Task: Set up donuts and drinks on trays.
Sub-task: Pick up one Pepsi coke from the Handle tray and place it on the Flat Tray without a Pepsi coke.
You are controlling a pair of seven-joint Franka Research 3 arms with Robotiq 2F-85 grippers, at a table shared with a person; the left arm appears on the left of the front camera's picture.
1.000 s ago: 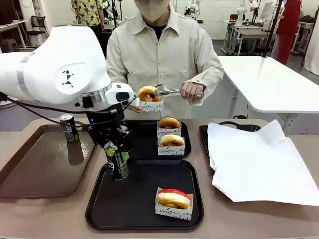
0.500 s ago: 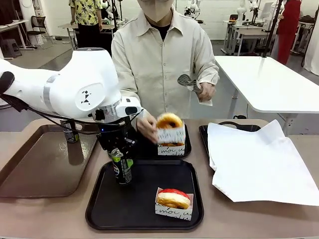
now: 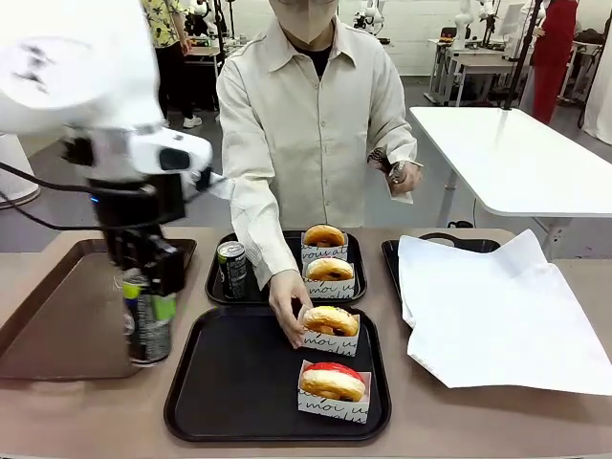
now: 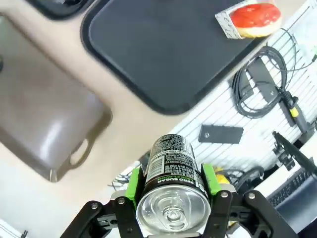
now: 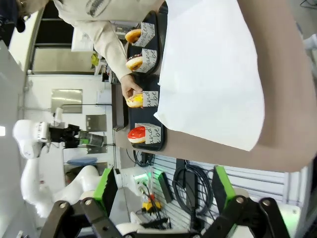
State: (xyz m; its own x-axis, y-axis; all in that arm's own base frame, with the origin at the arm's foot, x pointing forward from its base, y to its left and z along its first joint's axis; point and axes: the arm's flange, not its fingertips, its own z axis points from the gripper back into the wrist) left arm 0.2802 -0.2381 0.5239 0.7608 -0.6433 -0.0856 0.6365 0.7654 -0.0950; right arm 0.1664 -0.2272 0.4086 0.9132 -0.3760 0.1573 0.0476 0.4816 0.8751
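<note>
Matte black square plastic trays [image 3: 239, 402] sit right of the left gripper [image 3: 148, 287], which clamps a slim dark soda can [image 3: 146, 325] above the long brown tray [image 3: 57, 325]; the right gripper [image 5: 163, 191] gapes empty over the beige table [image 3: 96, 421]

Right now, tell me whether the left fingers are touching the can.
Touching. In the left wrist view both green fingers press flush against the sides of the can, with no gap.

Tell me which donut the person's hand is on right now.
The golden donut at the near tray's far right, gripped by the person's hand; the red-iced donut and the two behind sit untouched.
</note>
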